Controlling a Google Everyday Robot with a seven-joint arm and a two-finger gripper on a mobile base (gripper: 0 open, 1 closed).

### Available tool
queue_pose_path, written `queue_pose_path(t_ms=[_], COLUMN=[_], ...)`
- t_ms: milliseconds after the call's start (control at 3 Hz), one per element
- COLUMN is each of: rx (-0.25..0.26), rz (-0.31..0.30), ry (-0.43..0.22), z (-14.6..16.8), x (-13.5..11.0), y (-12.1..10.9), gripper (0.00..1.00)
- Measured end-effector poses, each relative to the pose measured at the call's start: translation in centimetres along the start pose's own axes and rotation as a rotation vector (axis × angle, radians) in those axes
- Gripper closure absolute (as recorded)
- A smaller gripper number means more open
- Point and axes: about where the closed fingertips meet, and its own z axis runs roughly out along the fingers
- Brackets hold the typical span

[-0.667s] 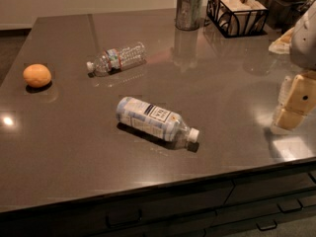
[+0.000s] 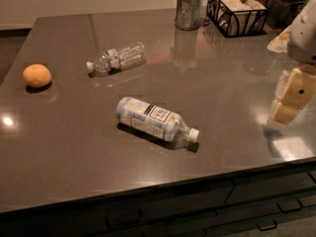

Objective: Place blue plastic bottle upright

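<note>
The blue plastic bottle [image 2: 154, 119] lies on its side in the middle of the dark countertop [image 2: 222, 83], its white cap pointing to the right and toward the front edge. Its pale blue-and-white label with a dark square logo faces up. My gripper [image 2: 291, 98] hangs at the right edge of the view above the counter, well to the right of the bottle and apart from it. It holds nothing that I can see.
A slimmer ribbed clear bottle [image 2: 117, 58] lies on its side farther back left. An orange [image 2: 37, 75] sits at the left edge. A metal cup [image 2: 188, 10] and a wire basket [image 2: 237, 11] stand at the back. Drawers [image 2: 173, 211] run below the front edge.
</note>
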Motion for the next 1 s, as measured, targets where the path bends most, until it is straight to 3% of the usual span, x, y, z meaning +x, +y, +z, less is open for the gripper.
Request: queue_pose_path(t_ms=[667,1000], rx=[-0.056,-0.099], rz=[-0.020,-0.056], ry=[-0.123,-0.150], z=[1.6,2.9], x=[-6.7,-10.8], y=[0.6,2.4], gripper=[0.00,0.00])
